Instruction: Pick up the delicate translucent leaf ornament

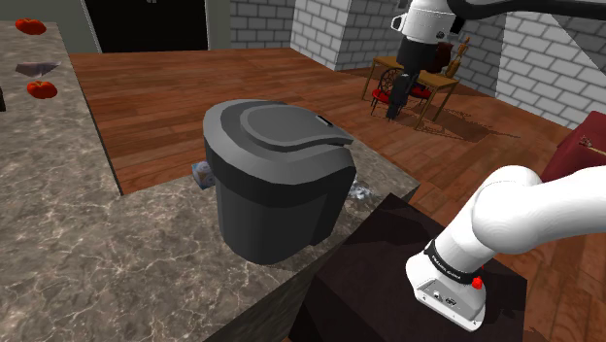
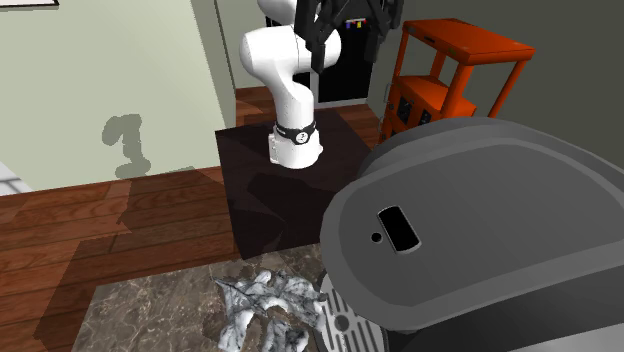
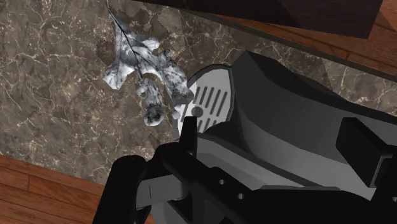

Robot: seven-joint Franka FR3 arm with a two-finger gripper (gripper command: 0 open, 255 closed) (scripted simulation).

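In approach, our tool [image 1: 393, 112] hangs high, clenched or released we cannot tell; next we lower it onto the leaf ornament [image 3: 143, 70].

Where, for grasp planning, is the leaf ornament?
At the second exterior view's bottom, the leaf ornament lies on the marbled counter, left of the grey machine.

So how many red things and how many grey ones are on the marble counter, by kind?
Red round things: 2
Dark grey lidded machine: 1
Silvery-grey crumpled leaf ornament: 1
Small grey things, too small to identify: 2
Total: 6
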